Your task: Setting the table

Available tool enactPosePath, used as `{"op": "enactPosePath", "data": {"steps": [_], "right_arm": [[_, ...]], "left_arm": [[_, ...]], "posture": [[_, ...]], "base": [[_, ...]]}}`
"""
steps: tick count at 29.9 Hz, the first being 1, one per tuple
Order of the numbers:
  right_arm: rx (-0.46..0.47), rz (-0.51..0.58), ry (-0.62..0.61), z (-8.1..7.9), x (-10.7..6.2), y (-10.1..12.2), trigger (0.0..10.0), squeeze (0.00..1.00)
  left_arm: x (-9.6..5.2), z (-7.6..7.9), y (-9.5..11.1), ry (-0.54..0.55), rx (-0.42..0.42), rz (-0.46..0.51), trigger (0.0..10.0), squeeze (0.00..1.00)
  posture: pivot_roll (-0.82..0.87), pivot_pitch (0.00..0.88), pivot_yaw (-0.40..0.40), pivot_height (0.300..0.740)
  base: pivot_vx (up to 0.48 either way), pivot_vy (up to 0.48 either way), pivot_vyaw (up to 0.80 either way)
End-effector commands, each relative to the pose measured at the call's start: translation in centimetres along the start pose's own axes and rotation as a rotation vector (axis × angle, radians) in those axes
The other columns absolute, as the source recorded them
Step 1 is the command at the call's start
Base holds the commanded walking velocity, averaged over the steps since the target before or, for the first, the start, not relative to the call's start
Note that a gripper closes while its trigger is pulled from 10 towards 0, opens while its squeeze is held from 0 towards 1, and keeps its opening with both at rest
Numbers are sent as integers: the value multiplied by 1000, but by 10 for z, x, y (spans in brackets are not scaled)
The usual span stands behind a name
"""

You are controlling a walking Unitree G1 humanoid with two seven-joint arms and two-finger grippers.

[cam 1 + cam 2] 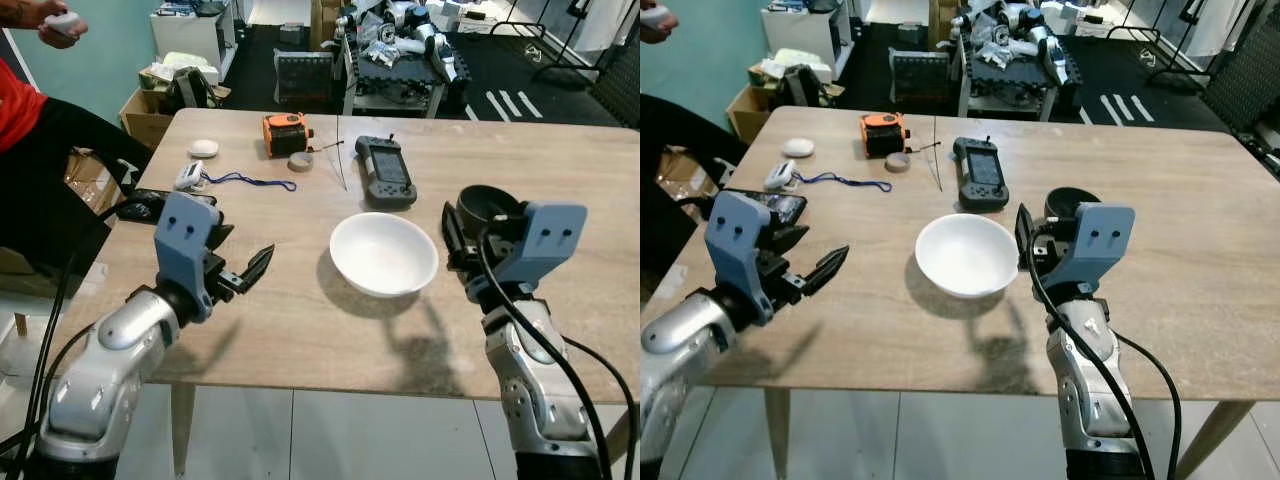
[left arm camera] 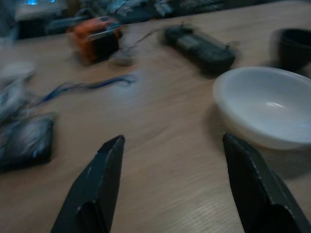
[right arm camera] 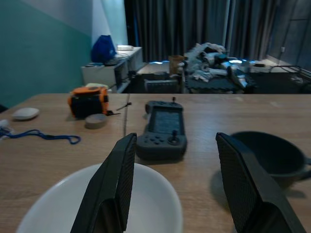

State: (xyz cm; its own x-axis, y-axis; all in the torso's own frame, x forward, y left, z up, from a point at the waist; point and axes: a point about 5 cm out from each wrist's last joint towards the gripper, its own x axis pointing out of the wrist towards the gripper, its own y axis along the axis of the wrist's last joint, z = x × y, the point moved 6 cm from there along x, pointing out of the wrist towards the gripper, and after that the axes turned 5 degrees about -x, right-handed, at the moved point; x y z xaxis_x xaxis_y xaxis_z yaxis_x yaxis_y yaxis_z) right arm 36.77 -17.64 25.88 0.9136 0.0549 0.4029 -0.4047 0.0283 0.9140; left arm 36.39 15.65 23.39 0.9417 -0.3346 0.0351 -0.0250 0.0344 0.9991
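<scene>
White bowl [image 1: 384, 252] sits between 2 spread grippers.

The worktop [image 1: 300, 310] is pale wood-grain laminate with a smooth, matt face. At the centre of the frame, the white bowl [image 1: 384, 254] looks glazed and glossy, like ceramic. The dark cup [image 1: 484, 207] right of it is matt. The handheld controller [image 1: 386, 171] above the bowl is dull grey plastic. At upper left lies a blue cloth lanyard [image 1: 250, 181].
</scene>
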Motion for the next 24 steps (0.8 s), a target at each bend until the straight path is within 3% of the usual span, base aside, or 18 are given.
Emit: {"op": "enactPosePath", "data": {"steps": [1,3,6,8,9,14,15,18,22,24], "right_arm": [[-8,-12,-1,2,-2,-4,10000,0],[1,-26,34,-3,-3,-7,10000,0],[-10,-128,206,-23,-5,-20,10000,0],[-23,-138,230,-23,-5,-21,10000,0],[13,-157,209,-14,1,-21,10000,0],[62,-152,180,-7,9,-15,10000,0],[26,-173,302,-22,13,-11,10000,0],[-34,-199,403,-35,13,-10,10000,0],[-118,-277,474,-40,15,-19,10000,0],[-151,-356,480,-37,14,-37,10000,0]], "left_arm": [[-1,-5,-12,26,-46,-49,10000,0],[0,-16,-14,78,-104,-52,10000,0],[0,-16,-12,74,-43,-45,10000,0],[0,-12,-11,61,-17,-40,10000,0],[0,-7,-11,45,11,-44,10000,0],[2,-2,-9,40,3,-28,10000,0],[5,5,-5,35,11,-5,10000,0],[8,10,-2,23,29,8,10000,0],[9,17,0,-5,55,9,10000,0],[9,29,-1,-61,67,8,10000,0]], "posture": [[85,134,72,740],[89,134,69,740],[87,134,67,740],[87,135,66,740],[86,137,66,740],[81,139,64,740],[82,139,63,740],[82,140,63,740],[82,145,62,740],[83,148,55,740]], "base": [[0,0,0],[0,0,0],[0,0,0],[0,0,0],[0,0,0],[0,0,0],[0,0,0],[0,0,0],[0,0,0],[0,0,0]]}}
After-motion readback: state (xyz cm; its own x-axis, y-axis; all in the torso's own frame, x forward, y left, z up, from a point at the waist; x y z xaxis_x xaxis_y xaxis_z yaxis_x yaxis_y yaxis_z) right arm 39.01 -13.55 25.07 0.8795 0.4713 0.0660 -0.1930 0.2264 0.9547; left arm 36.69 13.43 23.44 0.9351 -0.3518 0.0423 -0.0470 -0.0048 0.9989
